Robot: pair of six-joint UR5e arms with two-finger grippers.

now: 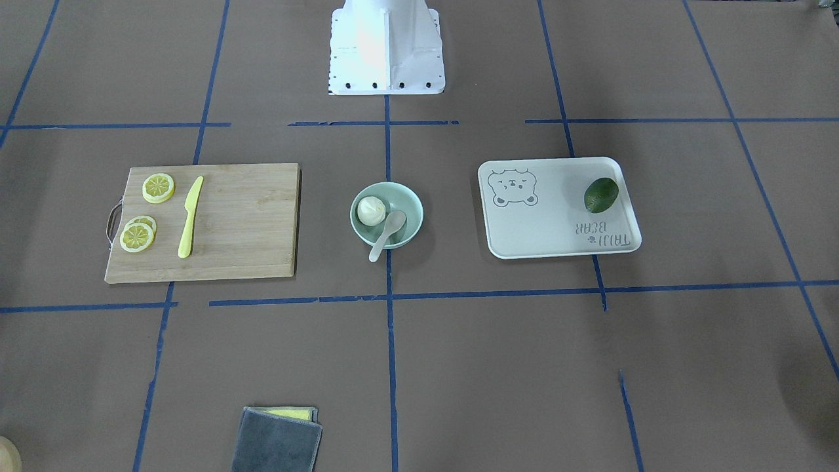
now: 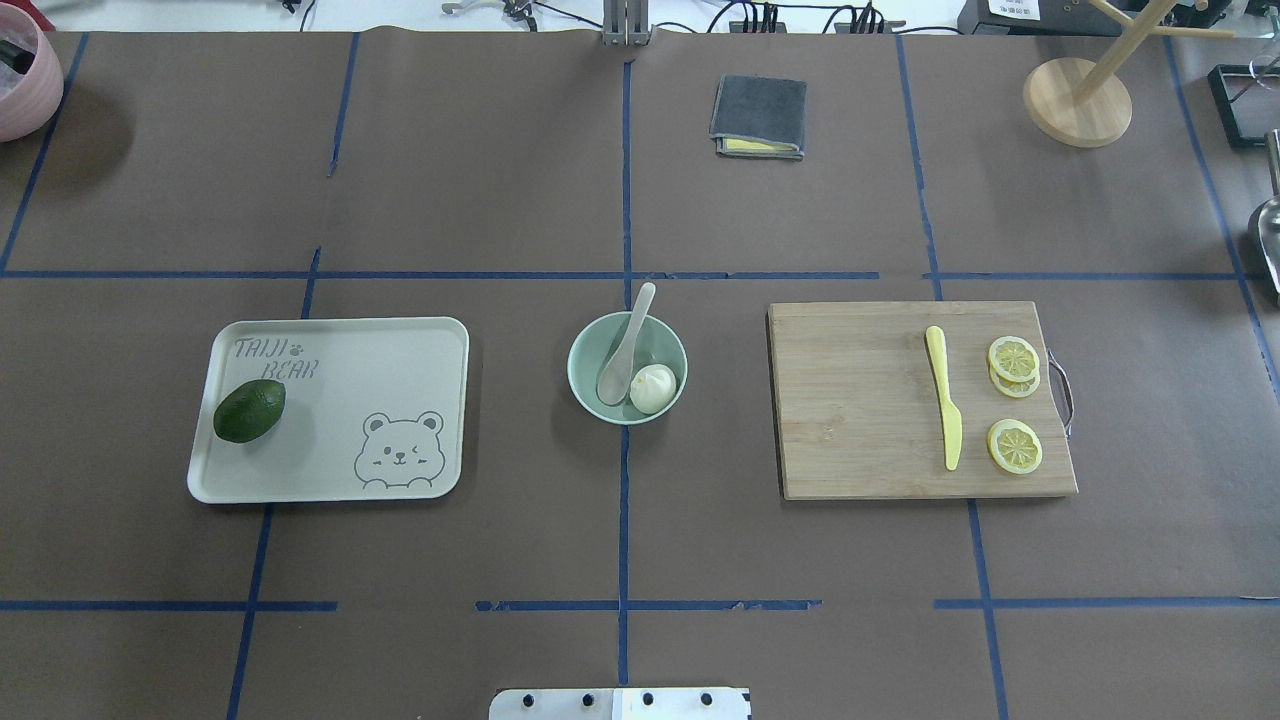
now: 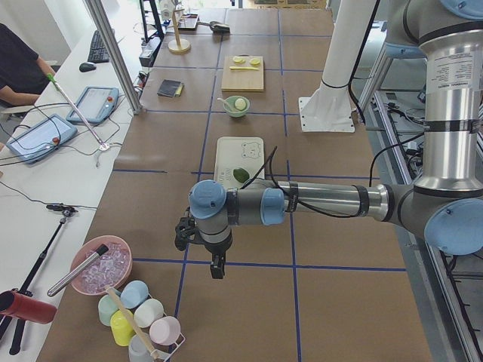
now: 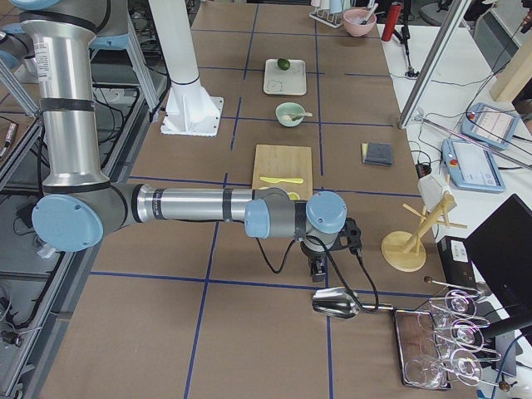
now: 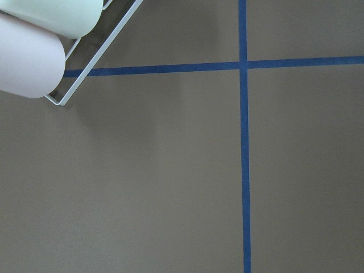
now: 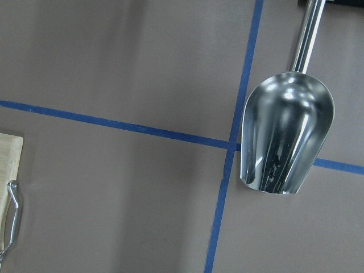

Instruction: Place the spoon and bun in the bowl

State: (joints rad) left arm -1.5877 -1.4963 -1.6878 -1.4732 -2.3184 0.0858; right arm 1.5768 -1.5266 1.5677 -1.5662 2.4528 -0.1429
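Grippers both sit at the table's ends, well apart from the work. Left gripper hangs over bare paper near a rack of pastel cups. Right gripper hangs at the opposite end, just beside a steel scoop. Fingers on either one: cannot tell whether apart or together. They show only small in the side views, and the wrist views catch none of them.

Bowl sits mid-table on the centre tape line. Bun lies inside it, on the robot's right half. Spoon has its scoop down in the bowl next to the bun, with the handle leaning out over the rim on the side away from the robot. My read: both items are in and the task looks finished, so no further pick is called for. One doubt: the handle overhangs, so a knock might tip the spoon out.

Around: tray to the robot's left of the bowl, with a dark green fruit on it. Board to the right carries a knife and lemon slices. Farther off are a folded cloth and a wooden stand. None of it is near the bowl, and nothing stands in the way.
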